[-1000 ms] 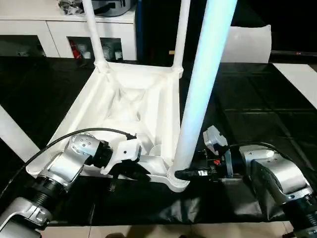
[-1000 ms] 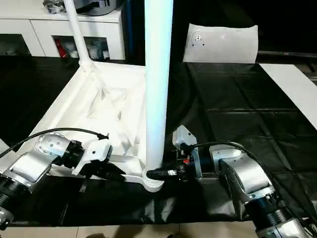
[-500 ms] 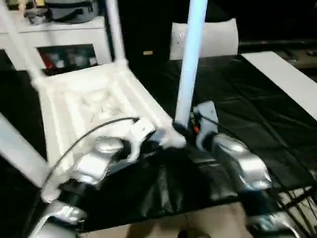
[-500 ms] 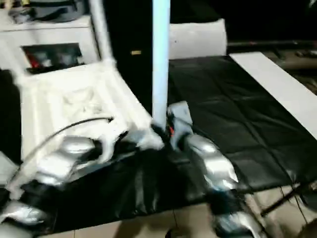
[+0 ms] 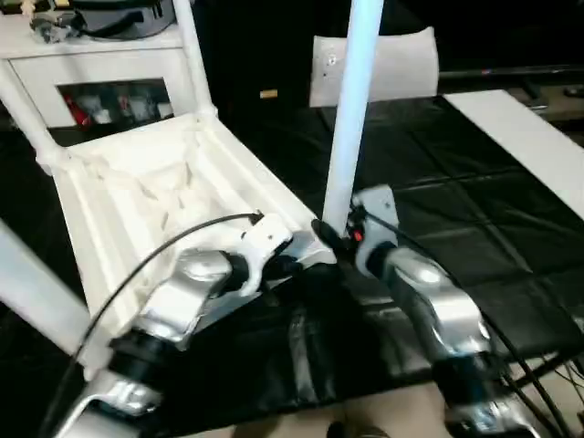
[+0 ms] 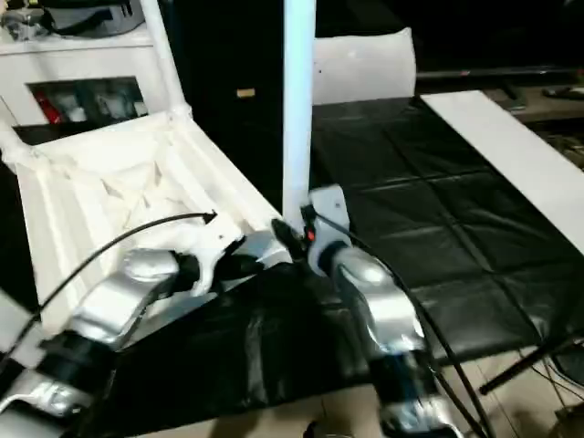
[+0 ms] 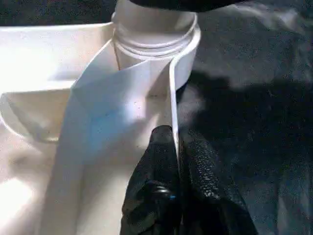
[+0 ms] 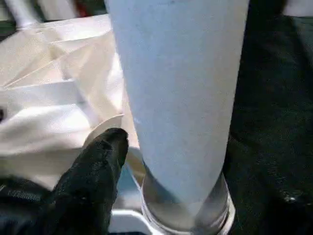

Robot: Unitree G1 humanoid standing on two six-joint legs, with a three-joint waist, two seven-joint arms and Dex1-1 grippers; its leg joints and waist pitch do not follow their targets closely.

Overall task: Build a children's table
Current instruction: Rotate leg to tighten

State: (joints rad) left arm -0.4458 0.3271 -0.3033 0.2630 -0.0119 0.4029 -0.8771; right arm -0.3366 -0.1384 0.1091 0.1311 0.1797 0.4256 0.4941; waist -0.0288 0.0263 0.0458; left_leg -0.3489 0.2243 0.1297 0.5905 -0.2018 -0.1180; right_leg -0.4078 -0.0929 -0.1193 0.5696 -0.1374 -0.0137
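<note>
The children's table (image 5: 137, 182) lies upside down on the black cover, its ribbed underside facing up and its white legs standing up from the corners. The nearest leg (image 5: 351, 109) rises from the near right corner socket (image 7: 156, 39). My left gripper (image 7: 177, 147) is shut on the thin rim of the table top just beside that socket. My right gripper (image 5: 327, 233) sits at the base of the same leg. Its fingers (image 8: 98, 166) stand on either side of the leg with a small gap, open.
A white cabinet (image 5: 100, 64) with shelves stands at the back left. A white panel (image 5: 383, 59) leans at the back, and a white board (image 5: 520, 128) lies at the right. The black cover (image 5: 456, 210) ends near me, with floor (image 5: 392, 411) below.
The head camera has swung, so the whole picture has shifted. Both grippers stay at the same near corner. The left one is still pinching the rim.
</note>
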